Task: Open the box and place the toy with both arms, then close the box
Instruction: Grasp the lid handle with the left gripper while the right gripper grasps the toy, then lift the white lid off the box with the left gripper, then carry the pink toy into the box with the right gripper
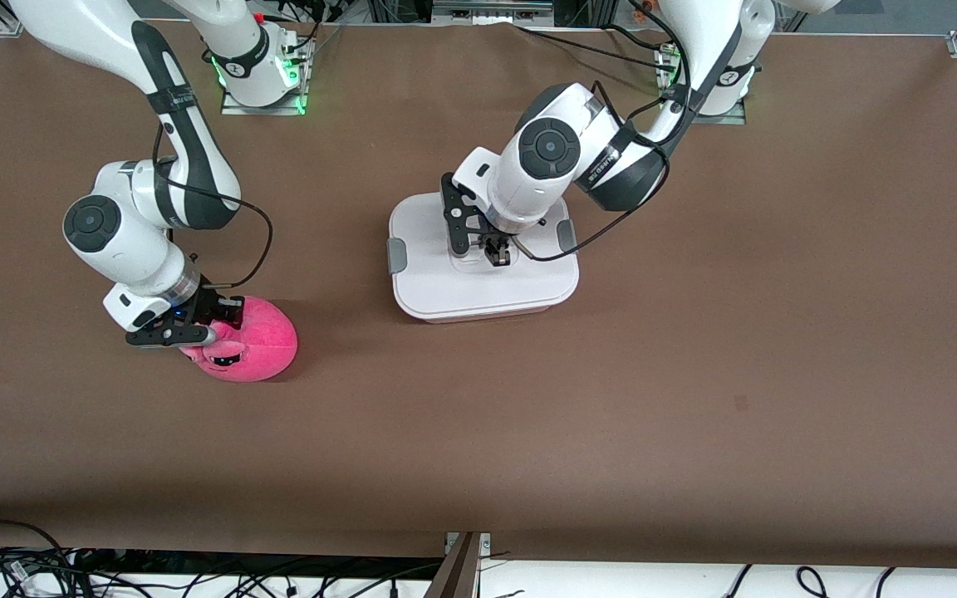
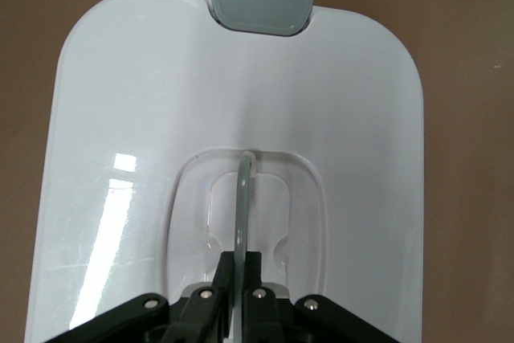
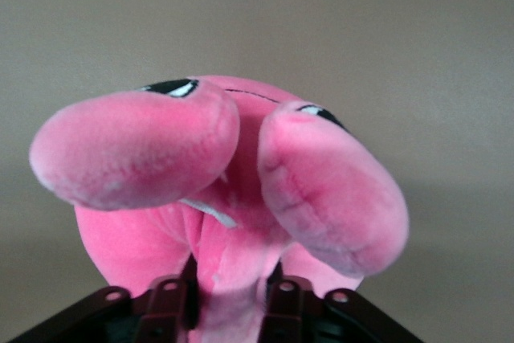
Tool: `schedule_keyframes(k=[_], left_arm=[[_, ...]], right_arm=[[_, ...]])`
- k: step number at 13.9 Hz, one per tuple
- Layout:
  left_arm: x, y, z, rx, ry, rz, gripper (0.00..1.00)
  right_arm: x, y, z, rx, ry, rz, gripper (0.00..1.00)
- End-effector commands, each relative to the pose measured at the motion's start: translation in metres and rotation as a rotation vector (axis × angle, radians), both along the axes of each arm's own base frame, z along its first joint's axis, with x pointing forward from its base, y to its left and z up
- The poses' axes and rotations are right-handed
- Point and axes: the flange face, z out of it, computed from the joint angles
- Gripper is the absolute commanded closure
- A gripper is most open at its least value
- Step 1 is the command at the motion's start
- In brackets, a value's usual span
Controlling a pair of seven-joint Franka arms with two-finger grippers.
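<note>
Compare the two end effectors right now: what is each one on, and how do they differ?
The left end effector is over the box, shut on the clear lid handle; the right end effector is at the toy, closing on its plush. The left grips something thin and rigid; the right is closing around soft fabric. The box sits mid-table, while the toy lies nearer the camera, toward the right arm's end. Only the left is shut.

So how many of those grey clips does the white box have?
2 show: one clip at the lid's end toward the right arm, one clip at the end toward the left arm, partly covered by cable. More may be hidden.
</note>
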Motion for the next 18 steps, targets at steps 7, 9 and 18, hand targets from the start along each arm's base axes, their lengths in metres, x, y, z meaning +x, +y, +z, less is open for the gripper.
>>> schedule_keyframes(k=[7, 9, 18], left_arm=[[-0.014, 0.057, 0.123, 0.059, 0.057, -0.033, 1.0], [0.01, 0.116, 0.139, 0.112, 0.143, 0.028, 1.0], [0.107, 0.431, 0.122, 0.256, 0.271, -0.003, 1.0]], right_arm=[[0.036, 0.011, 0.091, -0.007, 0.013, 0.298, 1.0], [0.039, 0.027, 0.111, -0.021, 0.027, 0.514, 1.0], [-0.03, 0.258, 0.17, 0.038, 0.047, 1.275, 1.0]])
